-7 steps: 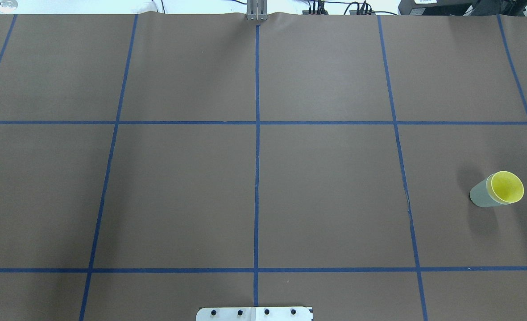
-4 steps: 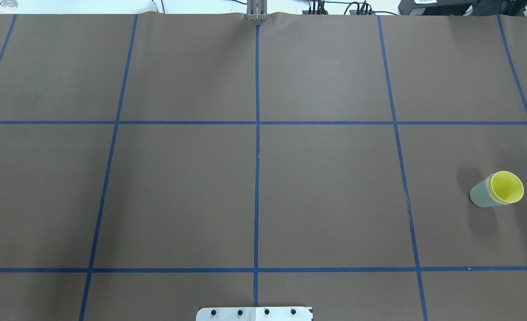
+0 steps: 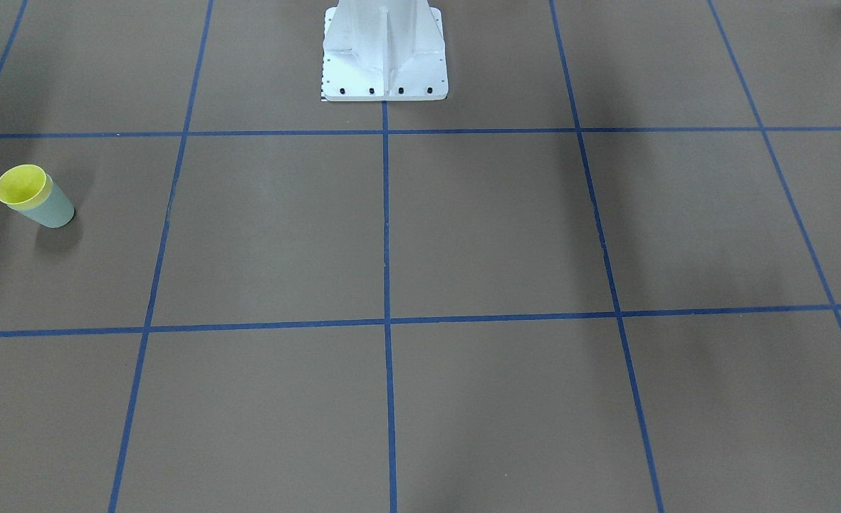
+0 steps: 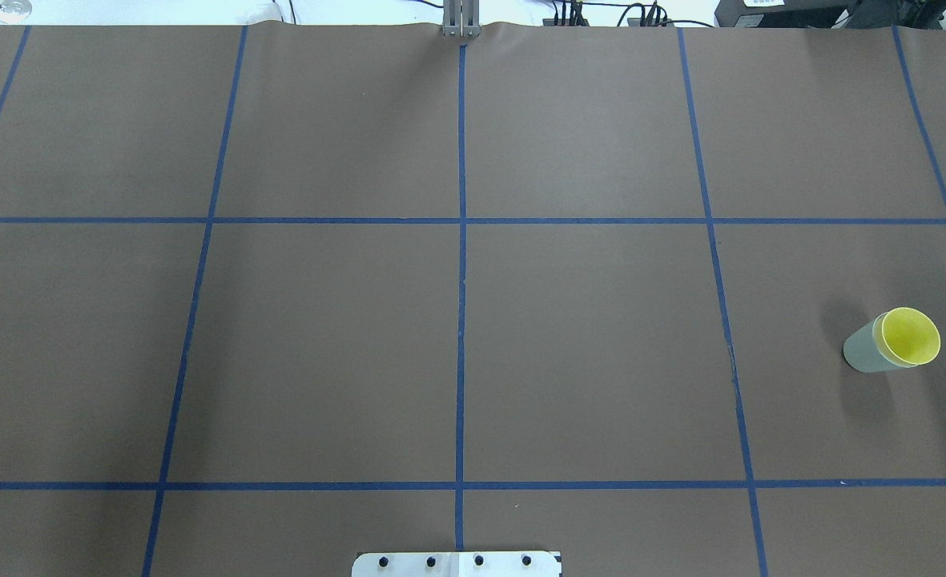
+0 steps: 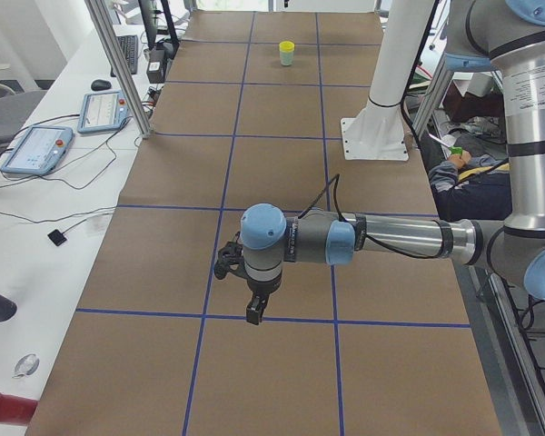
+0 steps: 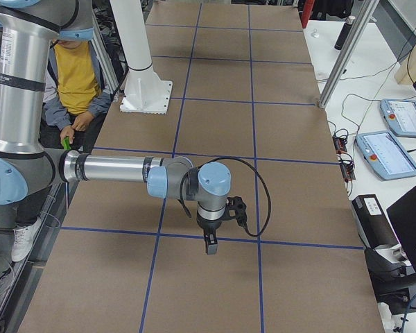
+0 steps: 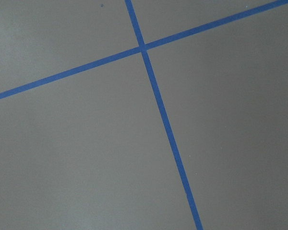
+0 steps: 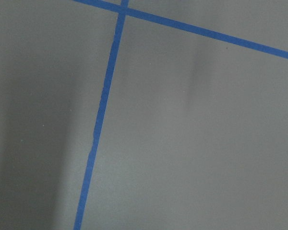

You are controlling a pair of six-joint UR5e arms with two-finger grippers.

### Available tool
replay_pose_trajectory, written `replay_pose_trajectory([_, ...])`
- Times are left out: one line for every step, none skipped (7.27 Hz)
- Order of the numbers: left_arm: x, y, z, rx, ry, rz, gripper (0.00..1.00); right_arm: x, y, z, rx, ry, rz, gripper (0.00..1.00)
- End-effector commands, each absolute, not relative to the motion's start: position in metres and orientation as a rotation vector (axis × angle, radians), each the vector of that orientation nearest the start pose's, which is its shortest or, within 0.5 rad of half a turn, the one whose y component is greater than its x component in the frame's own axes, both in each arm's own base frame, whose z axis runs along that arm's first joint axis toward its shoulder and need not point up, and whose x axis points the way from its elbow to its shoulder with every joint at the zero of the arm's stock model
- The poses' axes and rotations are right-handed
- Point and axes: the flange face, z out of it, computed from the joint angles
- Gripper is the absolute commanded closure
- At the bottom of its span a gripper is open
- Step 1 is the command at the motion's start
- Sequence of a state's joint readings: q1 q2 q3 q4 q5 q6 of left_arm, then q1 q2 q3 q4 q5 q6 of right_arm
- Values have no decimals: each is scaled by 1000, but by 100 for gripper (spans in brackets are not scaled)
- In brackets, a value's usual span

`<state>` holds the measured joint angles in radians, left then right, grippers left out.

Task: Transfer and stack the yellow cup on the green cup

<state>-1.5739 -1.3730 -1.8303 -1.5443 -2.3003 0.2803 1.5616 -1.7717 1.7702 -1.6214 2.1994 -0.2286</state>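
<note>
Where blue tape (image 4: 461,320) grids the brown table (image 4: 320,344), whether left claw (image 5: 253,314) or right claw (image 6: 209,248) is open cannot be told.

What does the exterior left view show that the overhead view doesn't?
Only exterior left: the left arm reaching over the table, its left gripper pointing down, and a seated person beside the robot. Only overhead: a clear look into the open mouth of the yellow cup. Both: the yellow cup nested in the green cup on the brown, blue-taped table.

No chg seen in overhead view vs 1 s ago: yellow cup (image 4: 911,335), green cup (image 4: 863,353) unmoved.
</note>
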Motion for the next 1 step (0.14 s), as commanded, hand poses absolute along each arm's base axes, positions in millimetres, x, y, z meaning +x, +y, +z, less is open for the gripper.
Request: replay_pose_trajectory([-68, -410, 627, 135, 719, 278, 0, 71, -403, 665, 19, -632, -213, 0])
